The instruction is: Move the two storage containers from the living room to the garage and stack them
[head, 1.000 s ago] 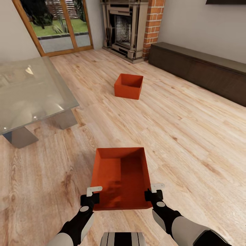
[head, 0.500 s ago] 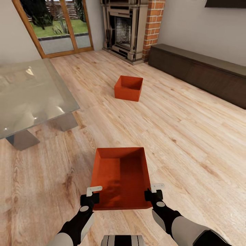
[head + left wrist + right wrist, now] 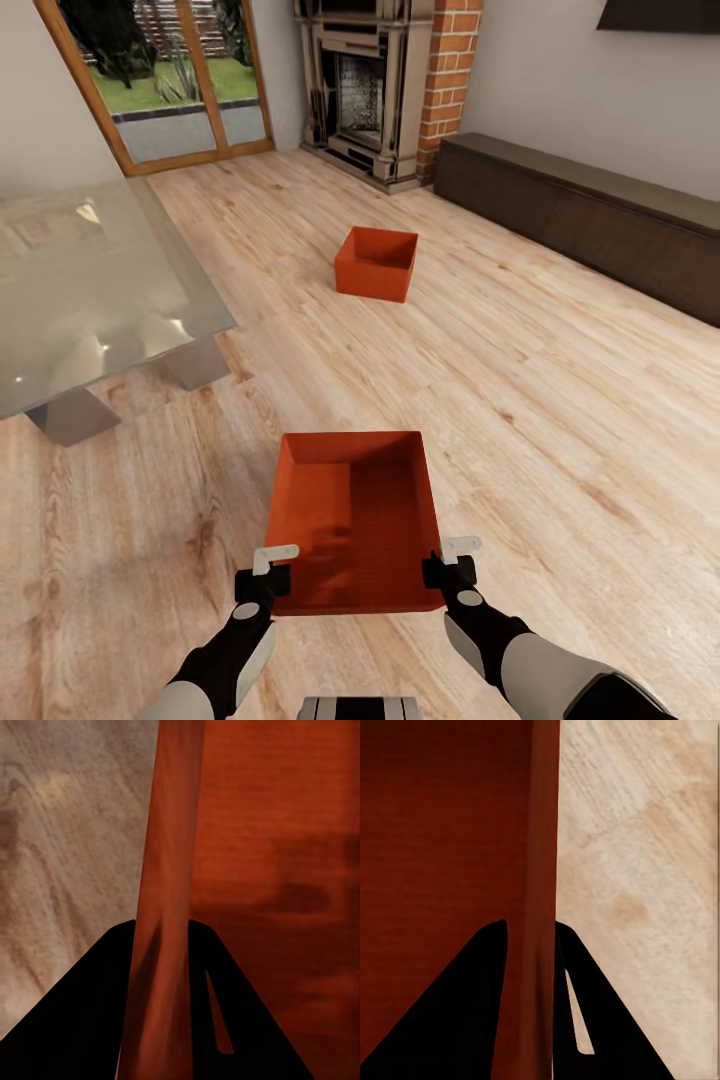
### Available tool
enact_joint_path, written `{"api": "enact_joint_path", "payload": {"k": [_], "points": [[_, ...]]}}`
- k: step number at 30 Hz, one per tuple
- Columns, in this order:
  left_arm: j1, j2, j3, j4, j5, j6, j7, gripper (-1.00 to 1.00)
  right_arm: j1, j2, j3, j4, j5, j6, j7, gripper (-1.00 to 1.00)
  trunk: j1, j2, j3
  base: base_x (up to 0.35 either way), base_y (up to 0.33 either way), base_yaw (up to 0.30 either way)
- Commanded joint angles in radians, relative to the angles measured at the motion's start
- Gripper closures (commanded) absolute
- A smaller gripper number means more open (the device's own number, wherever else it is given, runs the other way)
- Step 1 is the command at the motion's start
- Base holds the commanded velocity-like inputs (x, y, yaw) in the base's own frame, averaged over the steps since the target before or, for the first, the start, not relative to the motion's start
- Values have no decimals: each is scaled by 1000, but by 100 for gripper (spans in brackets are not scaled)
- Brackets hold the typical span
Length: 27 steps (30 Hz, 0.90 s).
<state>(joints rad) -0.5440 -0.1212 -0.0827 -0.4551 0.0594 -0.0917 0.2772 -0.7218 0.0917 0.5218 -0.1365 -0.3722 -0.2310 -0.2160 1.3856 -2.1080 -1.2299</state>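
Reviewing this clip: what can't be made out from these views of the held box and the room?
- Underside of the held container: hidden by its own walls in the head view.
- Inside floor of the far container: mostly hidden by its near wall.
- Left gripper and right gripper fingertips: dark silhouettes astride a wall in the wrist views, contact not discernible.
- Glass table: cut off by the head view's left edge.
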Motion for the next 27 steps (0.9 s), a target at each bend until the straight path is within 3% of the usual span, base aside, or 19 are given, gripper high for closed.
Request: {"api": "enact_joint_path", "payload": {"k": [1, 27], "points": [[0, 1, 2, 1, 5, -3, 16, 100, -1, 0, -16, 0, -7, -4, -3, 100, -4, 7, 3, 0, 0, 0], [0, 3, 2, -1, 7, -3, 16, 100, -1, 8, -14, 0, -7, -4, -3, 100, -104, 189, 84, 0, 0, 0]]}}
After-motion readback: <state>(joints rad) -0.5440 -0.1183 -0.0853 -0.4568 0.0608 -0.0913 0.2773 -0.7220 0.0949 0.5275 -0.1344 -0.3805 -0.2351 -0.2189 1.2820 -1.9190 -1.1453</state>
